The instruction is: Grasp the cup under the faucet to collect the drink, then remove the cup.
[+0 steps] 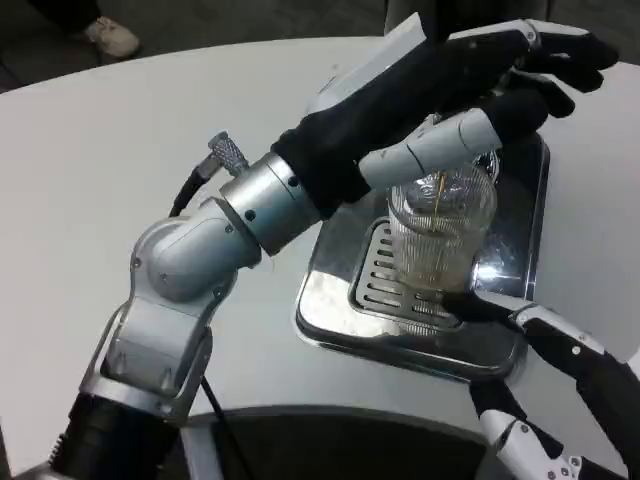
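Observation:
A clear ribbed cup (440, 235) stands upright on the slotted grate of the chrome drip tray (340, 320). A thin amber stream (440, 195) falls into it, and pale drink fills its lower part. My left hand (470, 85) reaches across from the lower left and lies over the faucet (488, 160), thumb under and fingers over it; most of the faucet is hidden beneath it. At the lower right is my right hand (560, 390) with its fingers apart. One black fingertip (468, 304) only overlaps the cup's base in view, and the other fingers stay off the cup.
My left forearm (200, 260) crosses the table diagonally in front of the tray, with a black cable (190, 190) at its elbow. The round white table's (120, 140) front edge (330, 415) runs just below the tray. A shoe (110, 38) shows on the floor, far left.

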